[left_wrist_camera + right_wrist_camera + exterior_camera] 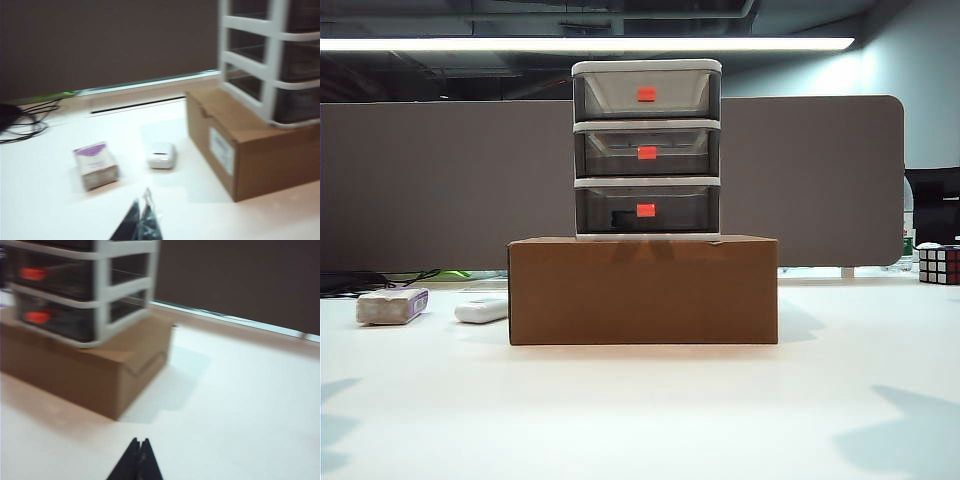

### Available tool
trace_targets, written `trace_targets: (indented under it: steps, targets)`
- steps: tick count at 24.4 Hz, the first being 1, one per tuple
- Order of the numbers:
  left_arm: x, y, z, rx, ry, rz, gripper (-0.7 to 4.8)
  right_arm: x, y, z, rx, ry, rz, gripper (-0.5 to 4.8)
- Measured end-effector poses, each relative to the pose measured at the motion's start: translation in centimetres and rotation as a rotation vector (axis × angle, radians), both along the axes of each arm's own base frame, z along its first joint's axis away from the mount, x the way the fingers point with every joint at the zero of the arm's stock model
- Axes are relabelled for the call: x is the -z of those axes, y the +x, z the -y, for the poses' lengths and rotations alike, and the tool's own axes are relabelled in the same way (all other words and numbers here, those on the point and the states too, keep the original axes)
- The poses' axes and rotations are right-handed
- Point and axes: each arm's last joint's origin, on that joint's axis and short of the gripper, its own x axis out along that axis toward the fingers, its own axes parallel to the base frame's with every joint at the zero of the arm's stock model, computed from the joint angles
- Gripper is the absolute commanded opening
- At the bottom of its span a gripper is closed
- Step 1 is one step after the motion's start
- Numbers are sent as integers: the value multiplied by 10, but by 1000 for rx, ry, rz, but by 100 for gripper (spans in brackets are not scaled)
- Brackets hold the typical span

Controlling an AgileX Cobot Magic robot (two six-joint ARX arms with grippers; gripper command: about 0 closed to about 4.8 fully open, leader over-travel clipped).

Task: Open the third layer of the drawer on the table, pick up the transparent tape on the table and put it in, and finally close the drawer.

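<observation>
The drawer (646, 150) (272, 60) (100, 285), a white three-tier unit with smoky grey tiers, stands on a brown box on the white table (650, 410). All tiers are shut. The third layer (646, 210) (55, 320) is the lowest, with a red-orange tab. A small dark shape shows dimly through its front; I cannot tell whether it is the transparent tape, and no tape shows on the table. My left gripper (141, 207) is shut, well above the table to the left of the box. My right gripper (140, 441) is shut, to the right of the box. Neither arm shows in the exterior view.
The brown cardboard box (643, 290) carries the drawer. A whitish block with a purple label (392, 305) (95, 165) and a white bar-shaped object (482, 311) (161, 156) lie left of it. A Rubik's cube (939, 265) sits far right. A grey partition (440, 180) stands behind.
</observation>
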Motion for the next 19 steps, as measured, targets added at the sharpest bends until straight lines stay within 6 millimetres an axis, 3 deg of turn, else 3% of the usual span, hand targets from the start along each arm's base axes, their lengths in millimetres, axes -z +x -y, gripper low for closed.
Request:
trace_targets:
  steps: [8, 19]
  targets:
    - [0, 4, -26, -111, -138, -27, -4, 0, 5, 20, 171, 9, 1, -5]
    - [0, 4, -28, -89, -173, -38, -4, -2, 5, 20, 145, 16, 15, -5]
